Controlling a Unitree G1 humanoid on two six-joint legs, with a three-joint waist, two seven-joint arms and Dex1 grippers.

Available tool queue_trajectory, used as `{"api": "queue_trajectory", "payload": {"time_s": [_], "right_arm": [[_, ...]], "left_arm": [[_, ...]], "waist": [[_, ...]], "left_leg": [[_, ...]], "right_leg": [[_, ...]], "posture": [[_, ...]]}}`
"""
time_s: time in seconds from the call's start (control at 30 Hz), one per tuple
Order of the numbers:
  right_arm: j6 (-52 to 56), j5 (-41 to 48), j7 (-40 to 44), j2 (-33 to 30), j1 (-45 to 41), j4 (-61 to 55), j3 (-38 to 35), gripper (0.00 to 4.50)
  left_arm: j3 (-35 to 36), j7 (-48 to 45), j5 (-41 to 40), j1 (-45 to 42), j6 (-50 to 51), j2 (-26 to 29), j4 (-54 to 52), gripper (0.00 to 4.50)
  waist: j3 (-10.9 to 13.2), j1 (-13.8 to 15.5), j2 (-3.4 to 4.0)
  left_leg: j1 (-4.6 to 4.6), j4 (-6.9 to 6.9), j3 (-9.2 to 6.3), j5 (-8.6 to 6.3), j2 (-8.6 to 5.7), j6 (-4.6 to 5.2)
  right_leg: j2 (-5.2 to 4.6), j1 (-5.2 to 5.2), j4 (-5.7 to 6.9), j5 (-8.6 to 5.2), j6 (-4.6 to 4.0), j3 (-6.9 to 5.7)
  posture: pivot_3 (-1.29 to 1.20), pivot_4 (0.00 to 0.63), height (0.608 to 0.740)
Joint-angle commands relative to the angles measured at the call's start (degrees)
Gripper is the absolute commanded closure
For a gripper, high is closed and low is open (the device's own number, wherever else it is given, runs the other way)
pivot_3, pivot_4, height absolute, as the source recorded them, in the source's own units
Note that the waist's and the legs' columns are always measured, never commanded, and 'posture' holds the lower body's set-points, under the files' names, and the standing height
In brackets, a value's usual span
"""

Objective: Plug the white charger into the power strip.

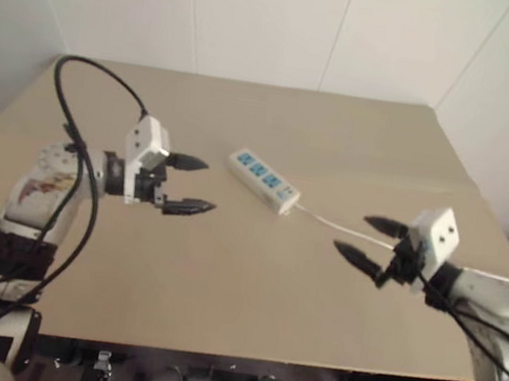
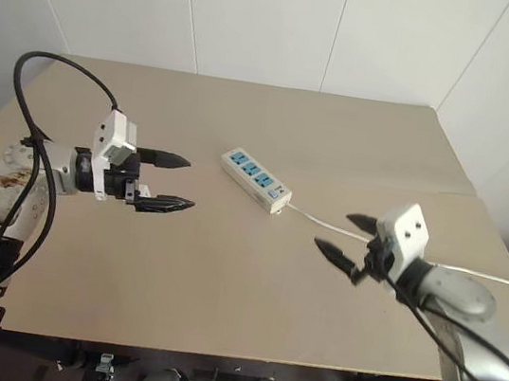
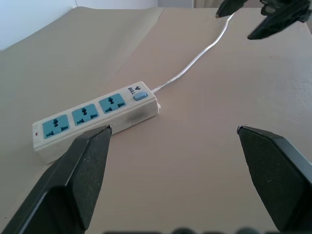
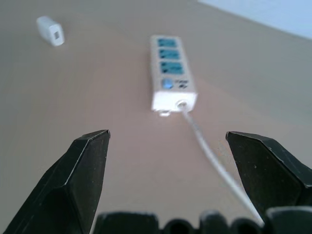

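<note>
- The left gripper (image 1: 188, 184) hung over the left part of the tan table (image 1: 248, 295), its two black fingers spread wide with nothing between them, pointing toward the table's middle.
- The white charger (image 4: 50, 30) showed in the right wrist view as a small white block lying alone on the table, well apart from the strip and off to one side of its far end. In the head views the left gripper's white module sat about where it would lie, so its place there could not be told.
- The power strip (image 1: 263, 179) lay flat near the table's centre, set on a diagonal, between the two grippers and touched by neither. Its three blue socket faces (image 3: 87, 113) pointed up and stood bare, and the small button (image 3: 140, 95) sat at the end nearer the right gripper.
- The thin white cord (image 1: 340, 226) left that button end and trailed across the table toward the right, passing under the right gripper.
- The right gripper (image 1: 370, 240) hovered above the table's right part, fingers likewise wide apart and empty, aimed back toward the strip's cord end.
</note>
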Motion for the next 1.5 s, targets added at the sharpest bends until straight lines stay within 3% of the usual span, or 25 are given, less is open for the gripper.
{"api": "queue_trajectory", "payload": {"time_s": [0.03,0.27,0.5,0.87,1.5], "right_arm": [[-6.5,-3.6,3.6,2.4,-8.2,12.5,4.2,0.04],[-22.0,-11.8,9.4,8.6,-26.7,46.0,10.0,0.04],[-31.5,-14.7,10.3,14.3,-36.1,64.9,9.7,0.04],[-38.6,-16.2,4.3,20.4,-38.6,74.0,6.8,0.04],[-40.7,-18.2,-3.9,26.7,-38.8,80.1,3.8,0.04]], "left_arm": [[0.5,3.1,1.4,0.5,-0.9,-0.6,-1.8,0.00],[1.3,7.9,2.2,3.5,0.3,-1.5,-6.6,0.00],[2.9,10.1,1.5,7.8,2.7,-0.1,-11.4,0.00],[3.4,11.1,0.5,7.7,3.7,0.1,-12.3,0.00],[2.0,12.0,1.1,7.3,4.4,-0.5,-13.3,0.00]], "waist": [[0.0,0.1,0.00],[0.0,0.3,0.03],[0.0,0.2,0.03],[0.0,0.1,0.06],[0.0,-0.1,0.07]], "left_leg": [[0.00,-0.02,0.00,0.00,0.00,0.00],[-0.21,-0.02,0.00,-0.02,0.00,0.03],[-0.24,-0.07,0.00,-0.08,0.03,0.13],[-0.21,-0.08,-0.01,-0.08,0.04,0.12],[-0.20,-0.09,0.00,-0.09,0.06,0.11]], "right_leg": [[0.00,0.00,-0.01,0.00,0.00,0.00],[-0.03,-0.11,-0.18,0.02,-0.01,-0.01],[-0.06,-0.12,-0.25,0.03,-0.03,-0.01],[-0.07,-0.12,-0.20,0.03,-0.03,-0.02],[-0.07,-0.13,-0.18,0.04,-0.04,-0.02]], "posture": [[0.00,0.150,0.740],[0.00,0.150,0.740],[0.00,0.150,0.740],[0.00,0.150,0.740],[0.00,0.150,0.740]]}}
